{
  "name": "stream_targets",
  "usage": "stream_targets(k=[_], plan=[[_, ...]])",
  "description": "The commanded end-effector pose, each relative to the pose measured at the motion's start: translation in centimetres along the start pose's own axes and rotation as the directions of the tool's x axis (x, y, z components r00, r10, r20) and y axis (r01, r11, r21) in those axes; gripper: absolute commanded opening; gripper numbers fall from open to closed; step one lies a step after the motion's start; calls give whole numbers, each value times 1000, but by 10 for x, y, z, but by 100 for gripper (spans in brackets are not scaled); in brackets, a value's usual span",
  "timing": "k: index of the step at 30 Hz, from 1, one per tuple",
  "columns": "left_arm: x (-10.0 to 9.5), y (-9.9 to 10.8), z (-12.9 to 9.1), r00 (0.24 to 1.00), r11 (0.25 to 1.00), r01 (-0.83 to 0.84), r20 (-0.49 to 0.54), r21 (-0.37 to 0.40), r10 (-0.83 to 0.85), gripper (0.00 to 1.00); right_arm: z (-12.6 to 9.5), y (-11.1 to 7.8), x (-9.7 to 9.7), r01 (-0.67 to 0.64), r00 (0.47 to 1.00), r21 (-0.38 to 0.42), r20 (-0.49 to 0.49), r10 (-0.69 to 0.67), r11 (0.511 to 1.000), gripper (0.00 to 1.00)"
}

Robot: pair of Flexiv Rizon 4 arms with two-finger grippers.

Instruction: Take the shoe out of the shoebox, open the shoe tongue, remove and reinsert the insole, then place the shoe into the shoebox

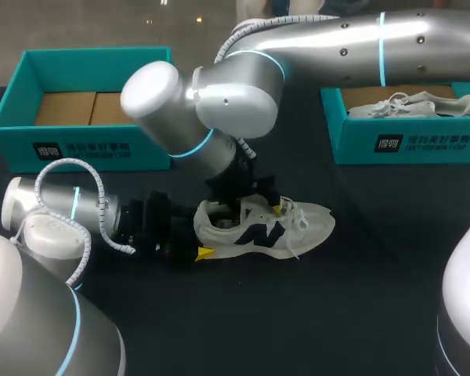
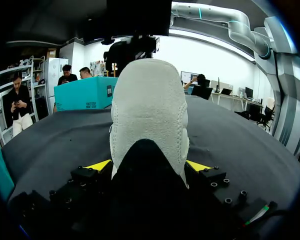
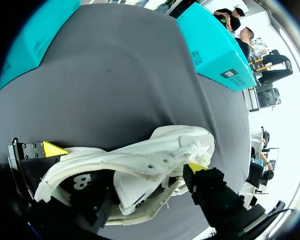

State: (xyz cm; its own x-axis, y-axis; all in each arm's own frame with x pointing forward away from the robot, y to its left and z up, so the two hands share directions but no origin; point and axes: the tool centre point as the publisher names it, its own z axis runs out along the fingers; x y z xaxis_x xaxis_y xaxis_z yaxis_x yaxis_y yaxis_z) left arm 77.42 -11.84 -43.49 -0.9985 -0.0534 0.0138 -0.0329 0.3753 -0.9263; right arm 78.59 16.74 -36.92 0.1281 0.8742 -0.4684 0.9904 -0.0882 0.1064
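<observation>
A white sneaker [image 1: 266,229] with a dark side logo lies on the black table, toe to the right. From the left, my left gripper [image 1: 200,236] is shut on its heel. In the left wrist view the heel [image 2: 149,110] fills the gap between both yellow fingertips [image 2: 99,165]. My right arm comes in from the upper right, and its gripper [image 1: 252,210] hangs over the shoe's mouth. In the right wrist view that gripper [image 3: 125,158] stands open astride the upper [image 3: 155,150], with one tip by the collar and the other against the tongue and laces.
A teal shoebox [image 1: 86,145] with a bare cardboard floor stands at the back left. A second teal box [image 1: 411,141] at the back right holds another white shoe [image 1: 411,104]. Black tabletop [image 1: 360,298] stretches in front and to the right.
</observation>
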Motion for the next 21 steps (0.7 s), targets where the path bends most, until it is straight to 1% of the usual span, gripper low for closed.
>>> stream_targets(k=[1, 6, 8, 12, 15, 19, 21], plan=[[1, 5, 3, 1000, 1000, 1, -1, -2, -1, 0, -3, -2, -14, -24, 999, -4, -21, 24, 1000, 0], [1, 5, 3, 1000, 1000, 1, -1, -2, -1, 0, -11, -3, -30, -61, 997, 9, -42, 61, 998, 0], [1, 5, 3, 1000, 1000, 1, -1, -2, -1, 0, -13, -4, -36, -76, 996, 10, -36, 76, 997, 0], [1, 5, 3, 1000, 1000, 1, -1, -2, -1, 0, -14, -6, -54, -117, 992, 15, -47, 118, 993, 0], [1, 5, 3, 1000, 1000, 1, -1, -2, -1, 0, -18, -4, -61, -134, 990, 16, -50, 134, 991, 0], [1, 5, 3, 1000, 1000, 1, -1, -2, -1, 0, -23, -2, -61, -132, 990, 18, -56, 133, 991, 0], [1, 5, 3, 1000, 1000, 1, -1, -2, -1, 0, -25, -2, -57, -123, 991, 17, -61, 123, 992, 24]])
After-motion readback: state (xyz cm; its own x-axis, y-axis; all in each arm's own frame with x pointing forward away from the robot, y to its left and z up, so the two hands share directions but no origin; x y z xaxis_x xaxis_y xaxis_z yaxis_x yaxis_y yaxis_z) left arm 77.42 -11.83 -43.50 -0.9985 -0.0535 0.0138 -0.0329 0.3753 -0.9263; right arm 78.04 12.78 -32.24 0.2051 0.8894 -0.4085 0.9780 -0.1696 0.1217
